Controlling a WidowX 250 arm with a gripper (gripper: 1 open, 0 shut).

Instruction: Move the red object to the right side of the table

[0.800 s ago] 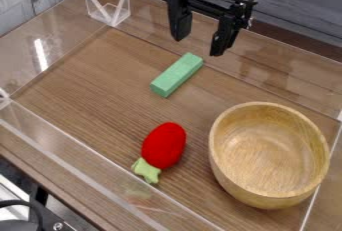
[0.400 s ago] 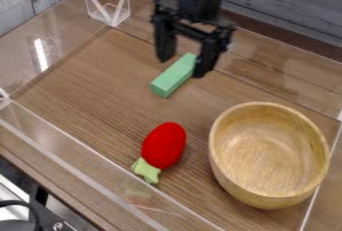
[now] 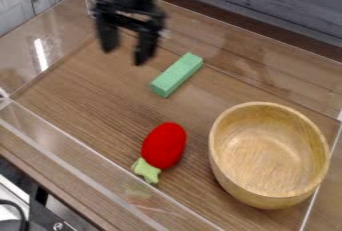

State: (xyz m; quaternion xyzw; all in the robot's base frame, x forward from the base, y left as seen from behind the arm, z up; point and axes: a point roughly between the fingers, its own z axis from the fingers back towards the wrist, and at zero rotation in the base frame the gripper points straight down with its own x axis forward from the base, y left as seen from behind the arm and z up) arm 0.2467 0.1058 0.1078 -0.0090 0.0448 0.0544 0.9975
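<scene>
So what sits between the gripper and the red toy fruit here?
Only bare tabletop in the camera view, between the open gripper and red toy fruit; the green block lies just right of that line.

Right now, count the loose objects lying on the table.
3: a green block near the middle, the red object toward the front, a wooden bowl on the right. None appear hidden.

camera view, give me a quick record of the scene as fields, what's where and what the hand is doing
red object: near front edge, left of the bowl, leafy tip toward the front wall
wooden bowl: front right, upright, nothing visible inside
green block: mid table, lying flat
hand: back left, open, holding nothing, apart from the green block
table: wood grain, clear walls
task status: red object not yet grasped
</scene>
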